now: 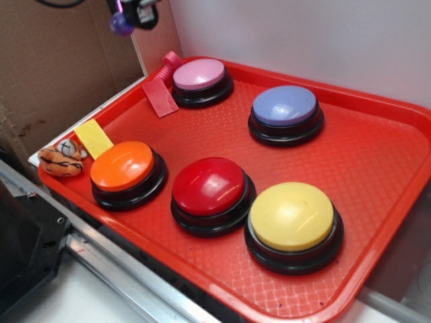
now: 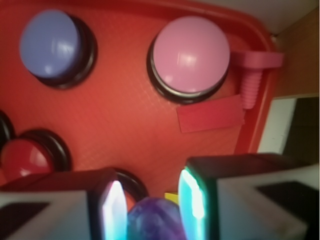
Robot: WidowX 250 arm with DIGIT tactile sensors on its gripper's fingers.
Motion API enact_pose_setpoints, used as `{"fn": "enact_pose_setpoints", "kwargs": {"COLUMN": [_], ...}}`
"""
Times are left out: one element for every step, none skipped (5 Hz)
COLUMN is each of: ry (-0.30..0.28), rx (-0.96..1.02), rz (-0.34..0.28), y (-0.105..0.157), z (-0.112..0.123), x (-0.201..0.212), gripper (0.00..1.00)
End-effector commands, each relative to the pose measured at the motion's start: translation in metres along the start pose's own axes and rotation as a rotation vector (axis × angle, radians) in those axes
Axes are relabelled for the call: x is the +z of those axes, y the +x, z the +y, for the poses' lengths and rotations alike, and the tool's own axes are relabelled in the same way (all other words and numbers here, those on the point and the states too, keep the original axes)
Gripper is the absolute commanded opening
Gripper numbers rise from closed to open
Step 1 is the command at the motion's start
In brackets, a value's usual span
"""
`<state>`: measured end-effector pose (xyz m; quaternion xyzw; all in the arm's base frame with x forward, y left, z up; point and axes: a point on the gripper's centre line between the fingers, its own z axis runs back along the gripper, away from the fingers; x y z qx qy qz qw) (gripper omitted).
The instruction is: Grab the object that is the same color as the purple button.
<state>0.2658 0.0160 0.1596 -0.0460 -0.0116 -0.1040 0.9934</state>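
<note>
A tiny shiny purple ball (image 1: 122,25) hangs high above the tray's far left corner, held in my gripper (image 1: 128,17), which is shut on it. In the wrist view the ball (image 2: 154,220) fills the gap between my two fingers (image 2: 114,210), with pale flecks showing on it. The purple button (image 1: 285,108), a lavender-blue dome on a black base, sits at the back right of the red tray (image 1: 377,168); in the wrist view the purple button (image 2: 52,45) is at upper left.
On the tray stand a pink button (image 1: 201,77), an orange button (image 1: 124,169), a red button (image 1: 210,190) and a yellow button (image 1: 293,221). A red flat piece (image 1: 159,95) and pink screw (image 1: 170,62) lie by the pink one. A yellow strip (image 1: 94,138) and tiger plush (image 1: 62,159) sit at the left rim.
</note>
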Motion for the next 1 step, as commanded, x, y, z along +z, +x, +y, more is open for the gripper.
{"fn": "enact_pose_setpoints", "kwargs": {"ry": [0.135], "rx": [0.028], "rz": [-0.152], "y": [0.0347], "z": [-0.0386], "x": [0.0504], "gripper": [0.00]}}
